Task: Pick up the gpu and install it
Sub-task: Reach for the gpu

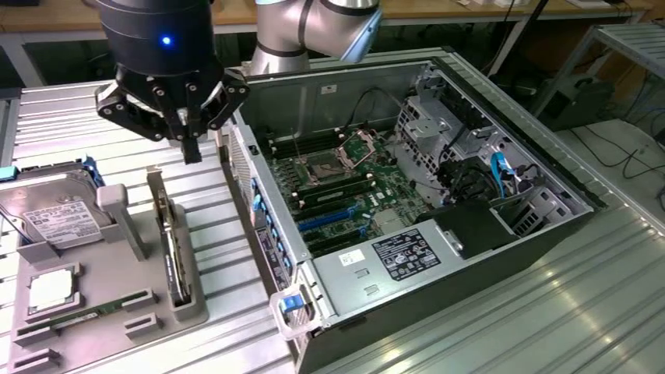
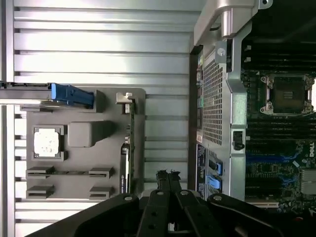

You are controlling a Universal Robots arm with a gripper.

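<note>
1. What could go wrong, I think: the black claw (image 1: 190, 153) has its fingers pressed together. If it came down like this, it could bump the top edge of the gpu (image 1: 167, 234), a thin green card with a long silver end piece, and tip or bend it.
2. The claw holds nothing and touches nothing. It hangs in the air near one end of the card.
3. The card stands on its edge in a slot of the grey plastic holder (image 1: 192, 308), along the holder's edge nearest the open black computer case (image 1: 301, 101).

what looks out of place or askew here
Nothing stands out. The gpu stands on edge in its slot of the gray holder, the hard drive sits in its cradle, and the shut claw hangs empty near the gpu.
</note>
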